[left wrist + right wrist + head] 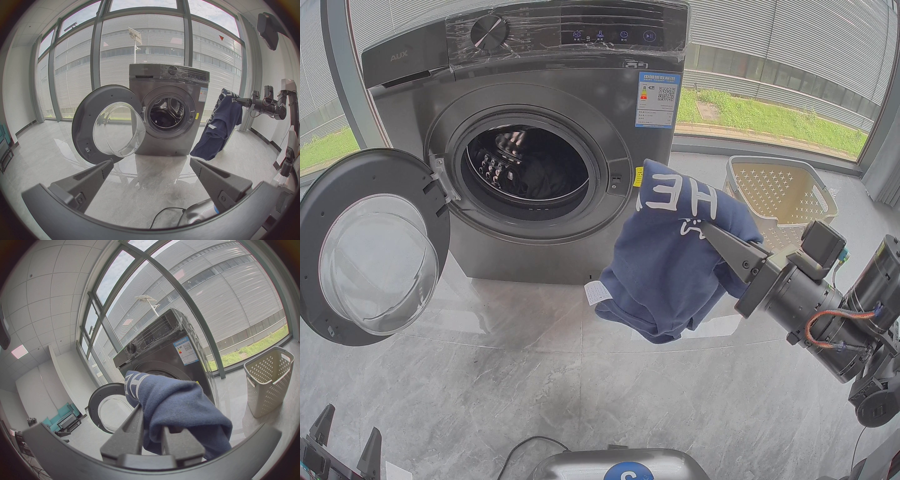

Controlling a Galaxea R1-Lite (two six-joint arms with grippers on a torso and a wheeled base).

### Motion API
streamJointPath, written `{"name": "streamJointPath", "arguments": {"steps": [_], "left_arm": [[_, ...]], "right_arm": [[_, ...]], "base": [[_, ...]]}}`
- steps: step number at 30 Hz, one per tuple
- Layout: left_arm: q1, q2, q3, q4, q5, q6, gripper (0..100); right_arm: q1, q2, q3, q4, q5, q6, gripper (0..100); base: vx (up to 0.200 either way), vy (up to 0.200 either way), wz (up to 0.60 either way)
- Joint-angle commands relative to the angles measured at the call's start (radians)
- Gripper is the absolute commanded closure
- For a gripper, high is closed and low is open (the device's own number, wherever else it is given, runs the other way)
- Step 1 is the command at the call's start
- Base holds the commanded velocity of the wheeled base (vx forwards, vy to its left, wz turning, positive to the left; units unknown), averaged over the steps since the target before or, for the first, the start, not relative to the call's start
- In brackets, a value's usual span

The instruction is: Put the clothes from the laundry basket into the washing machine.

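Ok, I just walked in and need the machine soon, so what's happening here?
The right gripper holds a blue shirt in the air in front of the washing machine, right of its opening. The machine's door stands open, with dark clothes in the drum. The laundry basket beside it looks empty. The left gripper sits low, open.

**Surroundings: floor, windows and the view outside**

A glossy grey, marble-patterned floor is seen throughout. Tall windows with dark frames are set along the wall. Beyond them a grey louvred building and a strip of grass are visible, and a pole topped by a flat panel is seen outside. A teal sofa is placed by the far white wall, under a tiled ceiling.
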Motion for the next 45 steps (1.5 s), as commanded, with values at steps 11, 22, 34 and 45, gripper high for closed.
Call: {"name": "streamJointPath", "arguments": {"steps": [11,22,34,45], "left_arm": [[0.001,-0.008,0.013,0.0,0.001,0.0,0],[-0.001,-0.008,0.013,0.0,0.0,0.0,0],[-0.001,-0.008,0.013,0.0,0.0,0.0,0],[-0.001,-0.008,0.013,0.0,0.0,0.0,0]], "right_arm": [[-0.002,0.001,0.001,0.0,0.0,0.0,100],[-0.005,0.001,0.001,0.001,0.0,0.002,100],[-0.005,0.002,0.005,0.001,0.002,0.002,100],[-0.005,0.002,0.005,0.001,0.002,0.003,100]], "base": [[0.0,0.2,0.0],[0.0,0.091,0.0],[0.0,0.0,0.0],[0.0,0.2,0.0]]}}
